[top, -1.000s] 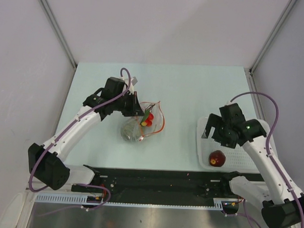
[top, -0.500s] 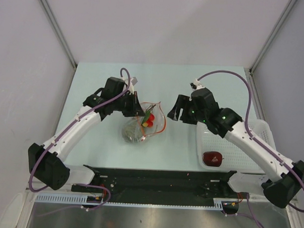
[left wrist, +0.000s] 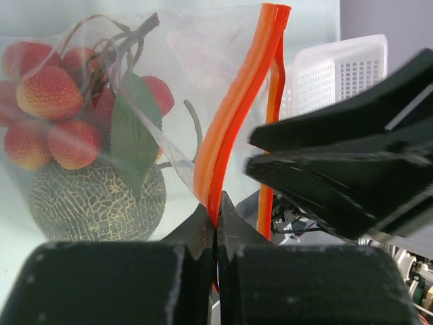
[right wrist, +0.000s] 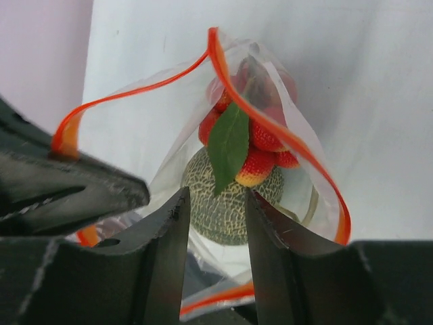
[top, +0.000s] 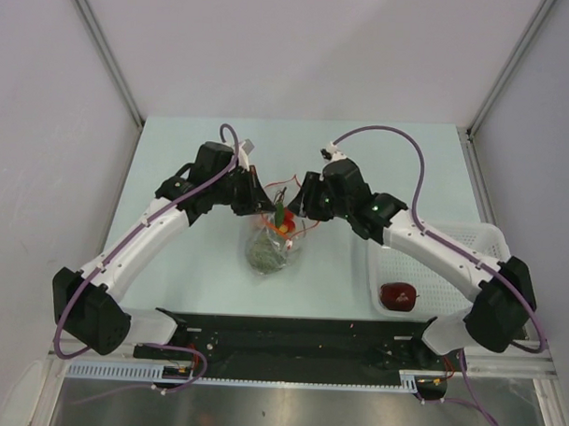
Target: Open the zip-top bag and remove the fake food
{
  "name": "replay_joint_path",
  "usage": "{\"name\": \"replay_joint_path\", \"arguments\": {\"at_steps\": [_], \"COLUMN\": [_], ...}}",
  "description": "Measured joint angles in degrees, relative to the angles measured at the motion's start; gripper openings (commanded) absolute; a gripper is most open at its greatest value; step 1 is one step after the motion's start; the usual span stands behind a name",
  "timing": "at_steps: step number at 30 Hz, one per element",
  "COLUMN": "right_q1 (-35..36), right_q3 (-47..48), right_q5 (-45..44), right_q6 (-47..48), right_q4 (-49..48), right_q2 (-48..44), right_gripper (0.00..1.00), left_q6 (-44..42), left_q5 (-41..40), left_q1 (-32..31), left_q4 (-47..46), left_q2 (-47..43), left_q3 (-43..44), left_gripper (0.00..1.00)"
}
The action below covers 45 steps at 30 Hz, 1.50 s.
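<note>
The zip-top bag [top: 270, 242] hangs upright over the middle of the table with its mouth spread open. My left gripper [top: 263, 206] is shut on its orange zip strip [left wrist: 229, 125], which is pinched at the fingertips [left wrist: 216, 211]. Inside the bag lie fake food pieces: a red-and-yellow cluster [left wrist: 47, 112] with a green leaf [right wrist: 228, 145], above a round netted green piece [right wrist: 220, 227]. My right gripper [top: 302, 204] is at the bag's mouth, partly open [right wrist: 215, 198] with its fingers closing. A dark red apple [top: 398, 295] lies in the basket.
A white mesh basket [top: 470, 240] stands at the table's right edge and shows behind the bag in the left wrist view [left wrist: 338, 74]. The two grippers face each other closely across the bag's mouth. A black rail [top: 289, 337] runs along the near edge.
My right arm swung from above the basket over to the bag's mouth, its jaws narrowing. The apple stayed behind in the basket. The bag now hangs straighter under my left gripper.
</note>
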<state>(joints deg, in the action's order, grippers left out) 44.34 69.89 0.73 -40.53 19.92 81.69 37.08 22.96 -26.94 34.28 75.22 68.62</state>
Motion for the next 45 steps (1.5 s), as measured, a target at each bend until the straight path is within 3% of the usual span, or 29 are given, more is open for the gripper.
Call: {"name": "replay_joint_path", "arguments": {"at_steps": [11,18,20,22,28,32,35,37,40,41,45], "right_q1": [-2.2,-1.9,-1.4,-0.9,1.7,2.0,1.9,2.0,2.5,2.6,2.9], "right_q3": [4.0,4.6,4.8,4.8,4.8,4.8,4.9,5.0,5.1,5.1,5.1], "right_q5": [3.7,3.6,3.0,2.3,0.2,0.7,1.9,2.6,3.1,3.1,3.4], "right_q6": [1.8,4.6,5.7,6.8,10.4,11.8,12.7,13.2,13.6,13.6,13.6], "right_q4": [-7.0,-10.1,-11.5,-12.9,-15.8,-17.0,-18.2,-18.4,-18.2,-18.0,-17.9], "right_q2": [14.0,17.9,18.9,19.9,22.3,22.9,23.9,24.9,26.7,27.2,28.0], "right_gripper": [0.38,0.37,0.42,0.53,0.54,0.71,0.72,0.7,0.6,0.5,0.25], "left_q6": [0.6,0.5,0.5,0.5,0.5,0.5,0.5,0.5,0.5,0.5,0.5], "left_q5": [0.5,1.4,1.4,1.4,1.5,1.5,1.5,1.5,1.5,1.5,1.4], "left_q1": [0.0,0.0,0.0,0.0,0.0,0.0,0.0,0.0,0.0,0.0,-0.1], "left_q4": [0.0,0.1,0.1,0.1,0.7,1.0,0.9,0.9,0.9,0.9,1.0], "left_q2": [-0.3,-0.3,-0.3,-0.3,0.2,0.4,0.5,0.5,0.6,0.6,0.5], "left_q3": [-0.6,-0.6,-0.6,-0.6,-0.5,-0.5,-0.5,-0.5,-0.5,-0.5,-0.5], "left_gripper": [0.0,0.0,0.0,0.0,0.0,0.0,0.0,0.0,0.0,0.0,0.0]}}
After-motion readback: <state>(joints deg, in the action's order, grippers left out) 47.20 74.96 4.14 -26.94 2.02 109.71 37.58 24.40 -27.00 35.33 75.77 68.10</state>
